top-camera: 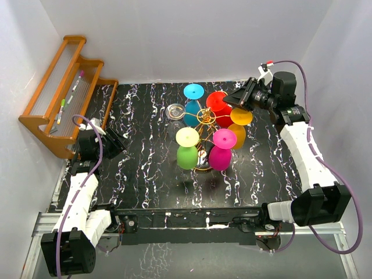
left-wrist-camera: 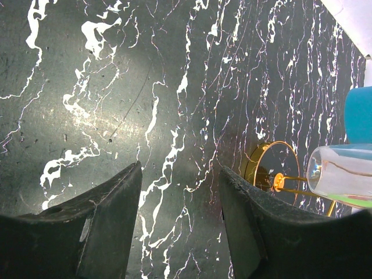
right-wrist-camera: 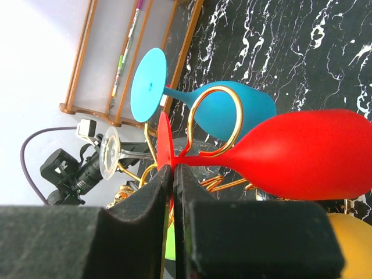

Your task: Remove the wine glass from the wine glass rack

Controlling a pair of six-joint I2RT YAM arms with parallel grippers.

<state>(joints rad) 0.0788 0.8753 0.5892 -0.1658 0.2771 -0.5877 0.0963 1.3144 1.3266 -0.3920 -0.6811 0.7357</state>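
Hovering over the table (left-wrist-camera: pixel 87 87) at the left, the left gripper (left-wrist-camera: pixel 180 168) gapes empty; centrally, the wine glass rack (top-camera: pixel 203 120) carries all six glasses, the red wine glass (right-wrist-camera: pixel 302 154) hanging in its loop, its foot pinched by the shut right gripper (right-wrist-camera: pixel 173 170): grasp made, lift-off not yet done.

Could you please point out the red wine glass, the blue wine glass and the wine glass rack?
red wine glass (right-wrist-camera: pixel 308 154): right wrist view, on its bowl.
blue wine glass (right-wrist-camera: pixel 148 84): right wrist view, on its foot disc.
wine glass rack (left-wrist-camera: pixel 267 165): left wrist view, on its round base.
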